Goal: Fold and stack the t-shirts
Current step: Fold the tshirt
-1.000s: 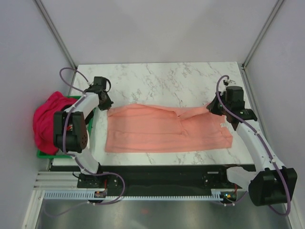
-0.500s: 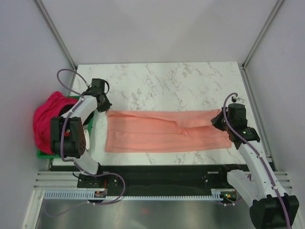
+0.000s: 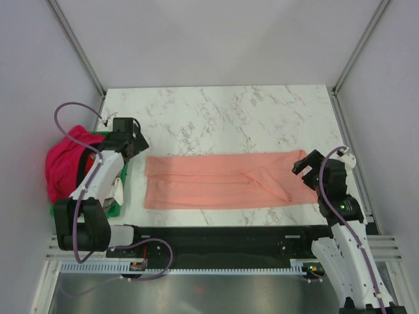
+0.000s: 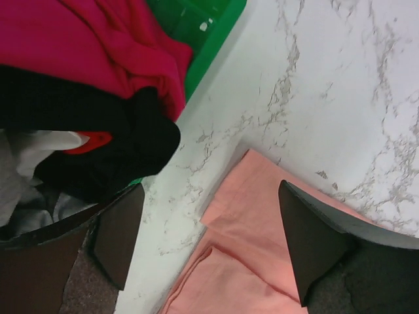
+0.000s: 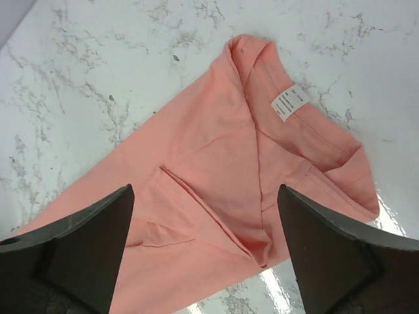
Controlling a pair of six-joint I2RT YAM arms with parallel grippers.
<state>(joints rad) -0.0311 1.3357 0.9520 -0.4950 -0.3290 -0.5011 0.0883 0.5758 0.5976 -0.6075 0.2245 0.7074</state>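
I see the salmon-pink t-shirt (image 3: pixel 222 182) lying flat on the marble table (image 3: pixel 222 111), in the near half, close to the front edge. It is folded into a long narrow band. Its long axis runs from left to right, parallel to the front edge of the table, so one short end points to each arm. The white label (image 5: pixel 289 103) is at the right end, where the cloth makes some overlapping folds and one diagonal crease.

The left gripper (image 4: pixel 211 190) is over the bare table beside the left end of the band, just at the far corner. Its jaws are spread wide and nothing is between them but the table underneath. The right gripper (image 5: pixel 204 190) is over the right end, also with the jaws spread wide and holding nothing. The fingertips do not touch the cloth.

The magenta t-shirt (image 3: pixel 65 167) is not folded. It lies in a heap on the green crate (image 4: pixel 209 26), which stands beside the left edge of the table, well apart from the salmon-pink one.
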